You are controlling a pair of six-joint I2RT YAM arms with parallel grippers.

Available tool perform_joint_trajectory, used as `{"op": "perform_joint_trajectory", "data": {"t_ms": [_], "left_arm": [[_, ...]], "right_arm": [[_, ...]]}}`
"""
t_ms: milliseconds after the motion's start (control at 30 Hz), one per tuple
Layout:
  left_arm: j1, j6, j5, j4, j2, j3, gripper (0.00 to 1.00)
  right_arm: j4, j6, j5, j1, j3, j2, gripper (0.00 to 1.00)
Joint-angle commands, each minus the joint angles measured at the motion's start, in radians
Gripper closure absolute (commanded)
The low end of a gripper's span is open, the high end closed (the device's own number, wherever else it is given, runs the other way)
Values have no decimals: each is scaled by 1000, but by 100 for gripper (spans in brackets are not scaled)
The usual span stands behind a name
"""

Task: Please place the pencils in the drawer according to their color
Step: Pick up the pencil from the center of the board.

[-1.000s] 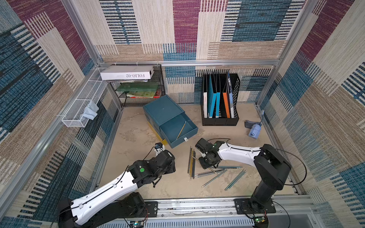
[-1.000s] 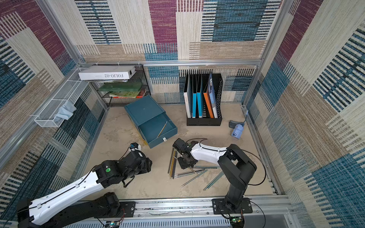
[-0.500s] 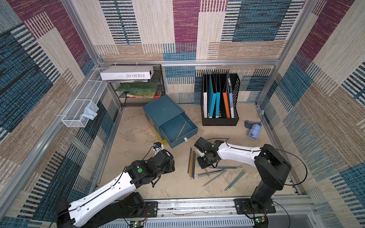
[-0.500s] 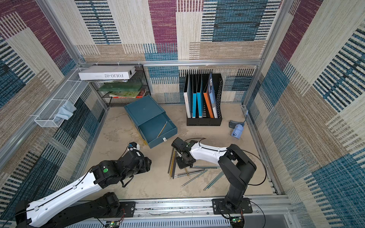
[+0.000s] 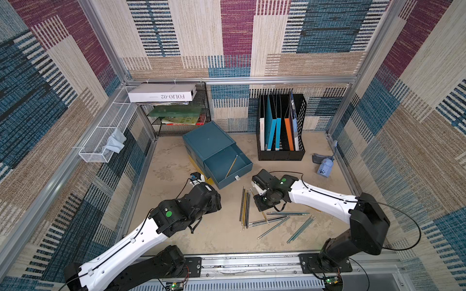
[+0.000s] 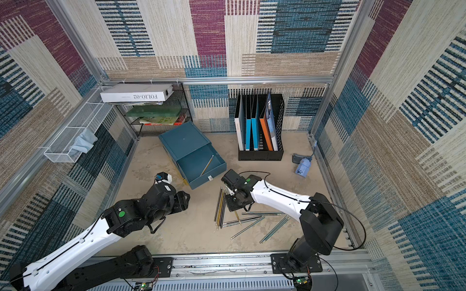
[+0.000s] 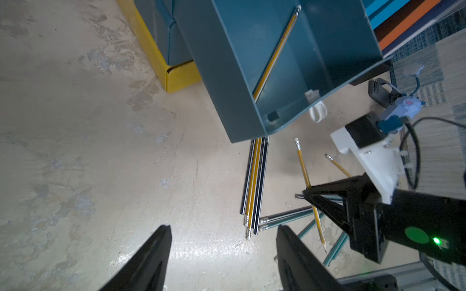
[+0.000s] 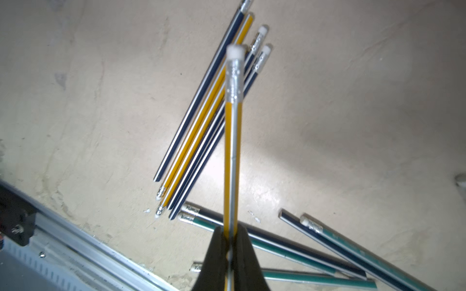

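Right gripper (image 8: 230, 233): jaws pinched shut on one striped pencil (image 8: 233, 151), yellow-and-silver. The grip is about mid-shaft, probably for balance. Its eraser end looks raised above the pile; whether the tip is clear of the floor, cannot tell.

Left gripper (image 7: 224, 236): jaws wide and empty, over bare floor at lower centre of its wrist view. It faces the drawer, likely standing by.

Teal cabinet (image 5: 206, 137), centre of both top views. Its top drawer (image 5: 219, 177) is pulled out toward the arms, so it is open from above for drops. A yellow drawer (image 7: 174, 75) shows beneath.

Parallel row (image 5: 245, 206) of striped and black pencils, just below the drawer front. Teal-blue pencils (image 5: 300, 228) are scattered to its lower right.

One drawer pencil (image 5: 232, 165) lies diagonally inside. It is striped like the held one, so that drawer is the probable destination.
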Motion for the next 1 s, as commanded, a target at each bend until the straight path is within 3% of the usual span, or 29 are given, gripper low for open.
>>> {"op": "perform_joint_trajectory", "data": {"t_ms": [0, 233, 467, 633, 967], "left_arm": [[44, 49, -23, -46, -2, 56, 27], [171, 151, 21, -82, 60, 202, 18], [284, 222, 79, -95, 145, 302, 13], [341, 237, 126, -90, 193, 331, 1], [356, 232, 178, -73, 218, 336, 1]], "right_arm": [[-37, 69, -57, 1, -7, -81, 100], [-41, 189, -122, 2, 79, -241, 100], [56, 289, -145, 1, 262, -230, 100], [270, 416, -79, 2, 315, -174, 100], [557, 584, 201, 1, 281, -65, 100]]}}
